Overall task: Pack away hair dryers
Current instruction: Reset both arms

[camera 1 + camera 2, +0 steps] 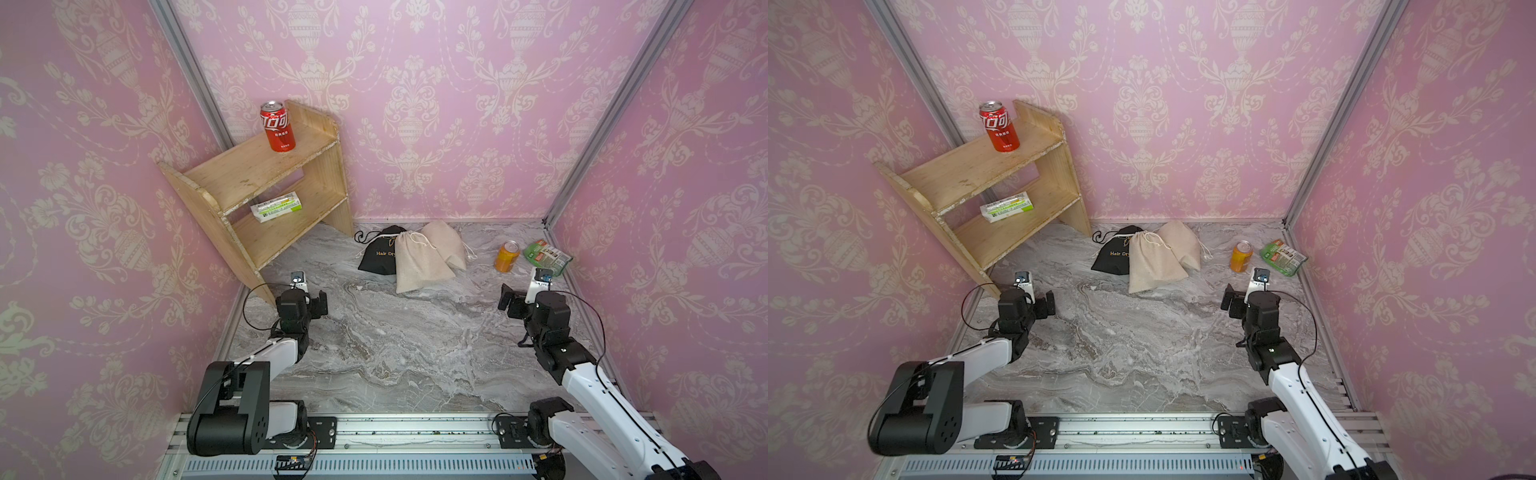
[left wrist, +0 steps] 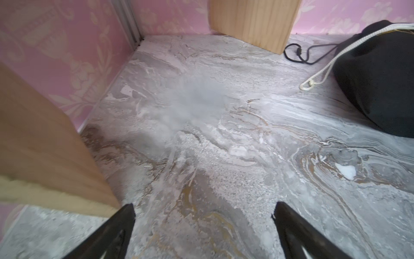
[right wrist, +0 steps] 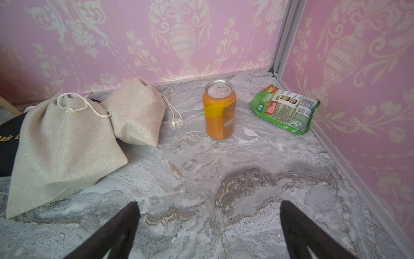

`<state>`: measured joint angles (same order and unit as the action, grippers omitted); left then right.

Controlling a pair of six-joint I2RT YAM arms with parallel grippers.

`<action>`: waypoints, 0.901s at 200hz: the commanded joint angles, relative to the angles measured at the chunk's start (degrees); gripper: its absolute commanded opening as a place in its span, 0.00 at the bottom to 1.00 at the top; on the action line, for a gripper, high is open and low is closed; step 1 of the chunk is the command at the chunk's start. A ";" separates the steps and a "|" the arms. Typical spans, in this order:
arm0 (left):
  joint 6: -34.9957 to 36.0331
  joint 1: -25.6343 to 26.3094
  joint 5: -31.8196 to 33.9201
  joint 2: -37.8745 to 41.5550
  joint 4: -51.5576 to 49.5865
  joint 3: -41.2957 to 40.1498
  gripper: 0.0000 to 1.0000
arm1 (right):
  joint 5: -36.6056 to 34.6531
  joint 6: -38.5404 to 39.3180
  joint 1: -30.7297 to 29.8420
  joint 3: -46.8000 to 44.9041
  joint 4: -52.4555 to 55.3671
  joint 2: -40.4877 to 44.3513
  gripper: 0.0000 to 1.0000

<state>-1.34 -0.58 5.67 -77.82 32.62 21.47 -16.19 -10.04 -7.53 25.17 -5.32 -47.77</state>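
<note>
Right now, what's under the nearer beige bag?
The nearer beige bag lies partly over a black bag printed "Hair Dr" and covers part of a second beige bag. Further lettering is hidden, and nothing shows what any bag holds.

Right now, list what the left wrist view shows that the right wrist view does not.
Only the left wrist view: a looped black cord on the table beside the shelf panels.
Only the right wrist view: two overlapping beige pouches, an upright orange can and a green packet by the wall.
Both: part of the shelf, the black pouch, the marble table, pink wallpaper, and an open, empty claw: the left claw in one, the right claw in the other.
</note>
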 commanded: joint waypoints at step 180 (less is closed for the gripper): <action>-0.24 -1.72 -3.30 -15.69 23.80 -0.64 0.99 | 5.36 7.82 3.60 1.14 -32.64 -36.00 0.99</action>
<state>-0.91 -1.87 1.78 -92.75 54.94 21.54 -12.36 -2.72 -4.95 26.09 -34.11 -83.77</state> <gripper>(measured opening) 0.993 0.983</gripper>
